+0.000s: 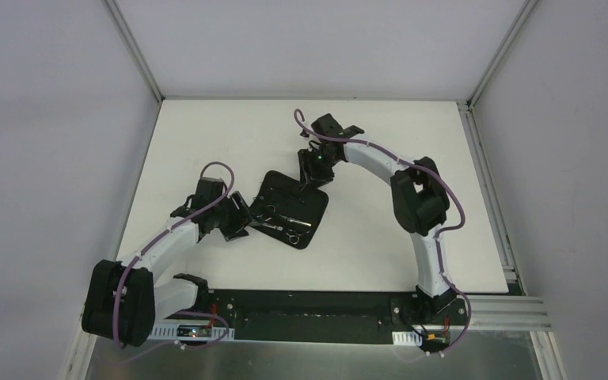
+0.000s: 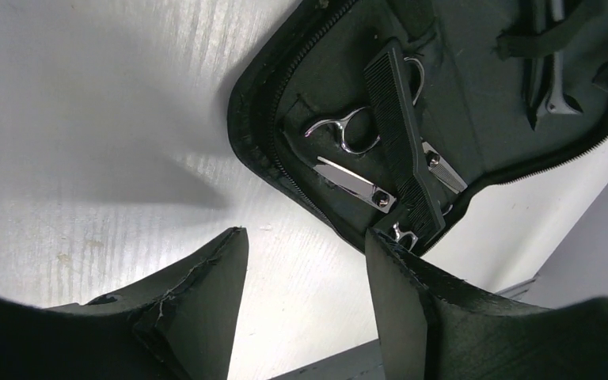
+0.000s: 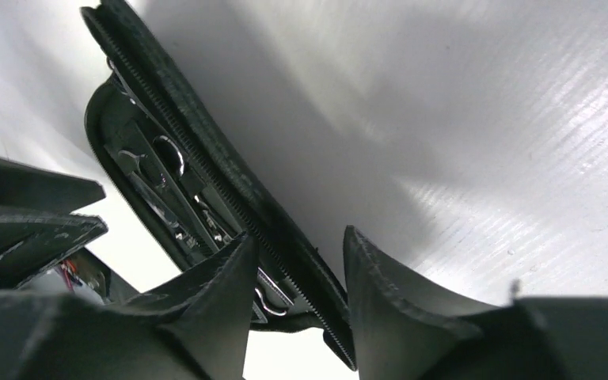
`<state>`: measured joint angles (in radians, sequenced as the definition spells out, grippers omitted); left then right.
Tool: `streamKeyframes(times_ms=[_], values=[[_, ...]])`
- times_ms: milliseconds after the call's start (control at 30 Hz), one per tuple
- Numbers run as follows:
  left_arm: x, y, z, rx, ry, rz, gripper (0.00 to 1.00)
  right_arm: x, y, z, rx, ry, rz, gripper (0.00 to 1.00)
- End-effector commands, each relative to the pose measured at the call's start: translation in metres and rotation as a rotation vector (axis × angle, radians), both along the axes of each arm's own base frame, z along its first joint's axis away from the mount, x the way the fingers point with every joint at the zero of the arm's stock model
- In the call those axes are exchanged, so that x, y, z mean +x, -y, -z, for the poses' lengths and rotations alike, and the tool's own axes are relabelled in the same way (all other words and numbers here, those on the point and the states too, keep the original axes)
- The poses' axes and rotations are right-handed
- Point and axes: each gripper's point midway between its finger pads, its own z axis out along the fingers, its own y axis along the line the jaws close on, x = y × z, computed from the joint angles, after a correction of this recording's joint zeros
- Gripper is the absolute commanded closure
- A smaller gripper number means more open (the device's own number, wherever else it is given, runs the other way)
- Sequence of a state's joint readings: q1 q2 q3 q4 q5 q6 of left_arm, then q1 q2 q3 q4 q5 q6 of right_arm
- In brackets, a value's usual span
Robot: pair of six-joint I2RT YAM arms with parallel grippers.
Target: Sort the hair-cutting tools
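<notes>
The black zip case [image 1: 274, 187] lies open mid-table with the hair-cutting tools inside. In the left wrist view, silver ring-handled scissors [image 2: 347, 133] lie in it under a black comb [image 2: 396, 134], with more slim tools [image 2: 552, 67] strapped further in. My left gripper [image 1: 245, 218] [image 2: 303, 235] is open at the case's left edge, with bare table between the fingers and the right fingertip [image 2: 380, 257] against the comb's end. My right gripper [image 1: 313, 174] [image 3: 299, 235] is open and straddles the case's zip rim [image 3: 206, 150] at its far right corner. Scissors [image 3: 166, 162] show inside.
The white table [image 1: 206, 142] is walled at the back and both sides. A black base strip [image 1: 301, 317] and a metal rail [image 1: 507, 313] run along the near edge. My left arm's fingers appear in the right wrist view [image 3: 32, 214].
</notes>
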<state>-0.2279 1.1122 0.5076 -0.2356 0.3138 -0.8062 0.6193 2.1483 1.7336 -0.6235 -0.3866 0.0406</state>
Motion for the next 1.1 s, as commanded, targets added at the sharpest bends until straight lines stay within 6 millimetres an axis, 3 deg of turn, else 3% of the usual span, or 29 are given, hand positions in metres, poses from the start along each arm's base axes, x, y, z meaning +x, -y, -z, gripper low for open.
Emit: streamKeyframes(times_ms=[0,133,367,500,833,1067], values=[[-0.001,0.008,0.005,-0.060,-0.017,-0.013,0.43,-0.005,-0.013,-0.037,0.077,0.029,-0.047,0.59],[0.000,0.011,0.010,-0.078,-0.029,-0.010,0.46,-0.014,-0.010,-0.051,0.049,0.092,-0.064,0.71],[0.006,0.020,0.014,-0.132,-0.025,-0.002,0.54,-0.050,-0.018,-0.066,-0.002,0.173,-0.184,0.71],[0.006,0.023,0.016,-0.152,-0.027,-0.004,0.57,-0.075,-0.028,-0.062,-0.034,0.185,-0.231,0.71],[0.007,0.020,0.011,-0.163,0.042,-0.031,0.56,-0.141,-0.043,-0.010,-0.062,0.042,-0.251,0.70],[0.006,0.013,0.000,-0.138,0.092,-0.049,0.49,-0.165,-0.047,0.020,-0.081,-0.047,-0.204,0.66]])
